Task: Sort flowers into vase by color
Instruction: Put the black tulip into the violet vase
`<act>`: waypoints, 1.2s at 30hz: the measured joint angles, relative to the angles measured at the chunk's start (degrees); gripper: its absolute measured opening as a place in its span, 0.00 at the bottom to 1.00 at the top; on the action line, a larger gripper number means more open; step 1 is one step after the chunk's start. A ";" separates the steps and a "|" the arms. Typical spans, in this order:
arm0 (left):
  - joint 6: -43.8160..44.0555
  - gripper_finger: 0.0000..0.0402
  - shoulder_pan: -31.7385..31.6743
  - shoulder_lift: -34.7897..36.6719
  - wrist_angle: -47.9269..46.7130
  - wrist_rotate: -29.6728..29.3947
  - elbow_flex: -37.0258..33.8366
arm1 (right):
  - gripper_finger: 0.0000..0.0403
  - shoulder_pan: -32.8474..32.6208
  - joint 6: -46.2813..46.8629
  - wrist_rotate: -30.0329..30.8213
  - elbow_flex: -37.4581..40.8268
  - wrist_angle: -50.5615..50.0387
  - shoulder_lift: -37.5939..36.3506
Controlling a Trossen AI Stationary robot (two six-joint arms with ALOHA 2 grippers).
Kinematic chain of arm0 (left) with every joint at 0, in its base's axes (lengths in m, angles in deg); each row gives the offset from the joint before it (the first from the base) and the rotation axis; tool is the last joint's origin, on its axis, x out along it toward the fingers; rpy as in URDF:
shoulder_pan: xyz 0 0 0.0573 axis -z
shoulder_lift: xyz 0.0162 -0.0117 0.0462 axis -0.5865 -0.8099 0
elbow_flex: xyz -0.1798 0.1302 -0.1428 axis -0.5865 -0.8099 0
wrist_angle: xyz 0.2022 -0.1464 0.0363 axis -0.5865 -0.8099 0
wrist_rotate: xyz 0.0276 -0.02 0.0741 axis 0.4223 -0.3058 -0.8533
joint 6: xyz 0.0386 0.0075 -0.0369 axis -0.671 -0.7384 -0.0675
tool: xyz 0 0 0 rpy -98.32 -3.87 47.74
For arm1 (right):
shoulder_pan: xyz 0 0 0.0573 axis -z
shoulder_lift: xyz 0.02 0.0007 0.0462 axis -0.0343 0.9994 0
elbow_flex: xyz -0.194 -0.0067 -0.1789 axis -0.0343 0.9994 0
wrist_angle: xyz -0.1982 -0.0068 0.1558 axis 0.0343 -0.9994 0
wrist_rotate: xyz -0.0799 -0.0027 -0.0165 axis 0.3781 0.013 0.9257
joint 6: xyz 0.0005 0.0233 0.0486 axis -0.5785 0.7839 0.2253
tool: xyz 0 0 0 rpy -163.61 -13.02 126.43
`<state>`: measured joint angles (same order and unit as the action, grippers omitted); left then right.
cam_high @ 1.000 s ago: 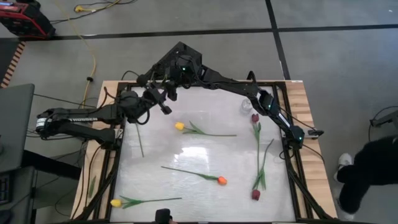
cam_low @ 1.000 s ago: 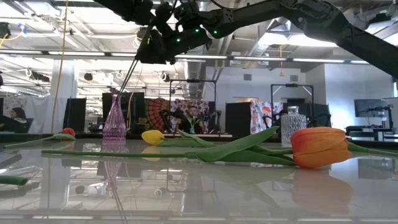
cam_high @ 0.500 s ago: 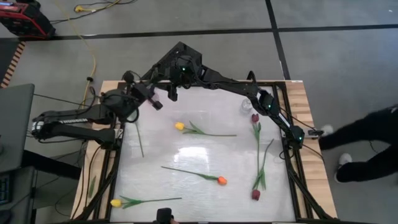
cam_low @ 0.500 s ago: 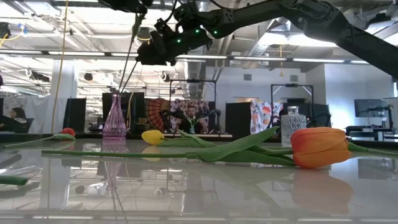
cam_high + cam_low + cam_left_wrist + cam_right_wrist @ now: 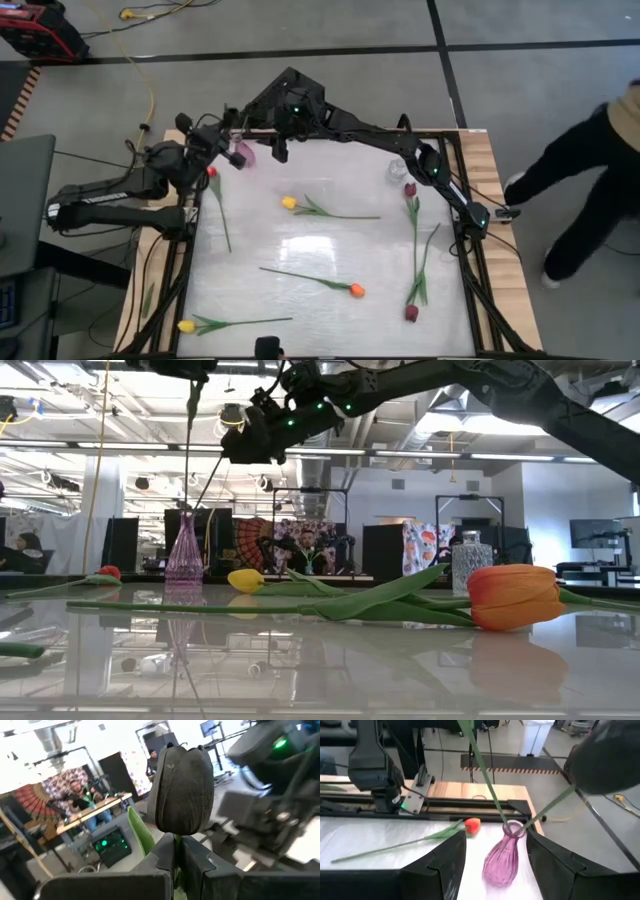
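Now the left gripper is hanging above the far left corner of the table, its fingers pinching the green stem just under a dark tulip, whose head is standing right above the fingertips. From those fingers the stem is running down toward the mouth of the pink vase, where a second stem is also entering. In the low view the vase is standing upright far below the clamped fingers.

Close by, the right gripper is hovering over the same corner with its fingers spread wide and holding nothing; the vase is sitting ahead of and between them, untouched. A red tulip is lying on the table just beyond one of those fingers, beside the vase.

Well away from both grippers, a yellow tulip is lying mid-table, an orange tulip nearer the front, a second yellow one at the front left corner, and two maroon tulips along the right side. A clear vase is standing at the far right, near the upper maroon head.

A person is walking past the table's right side.
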<state>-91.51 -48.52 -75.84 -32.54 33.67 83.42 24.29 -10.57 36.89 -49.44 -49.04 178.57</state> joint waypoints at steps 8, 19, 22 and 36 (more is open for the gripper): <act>7.76 0.00 -7.18 0.37 -6.26 1.53 0.02 | 0.58 0.83 -0.22 -2.32 -0.07 -11.84 -6.17; 16.83 0.04 -15.41 0.08 -11.69 9.50 -0.31 | 0.58 3.08 -1.04 -7.72 -0.07 -23.94 -15.60; 16.92 0.12 -16.63 -0.31 -13.80 9.67 -0.34 | 0.58 3.17 -1.45 -7.78 -0.07 -26.11 -17.81; 26.26 0.53 -17.81 -1.08 -33.13 16.27 -0.35 | 0.58 5.18 -2.76 -7.74 -0.07 -35.37 -21.87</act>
<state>-65.25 -66.32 -76.91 -65.67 49.94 83.07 29.47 -13.33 29.15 -49.51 -84.42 156.70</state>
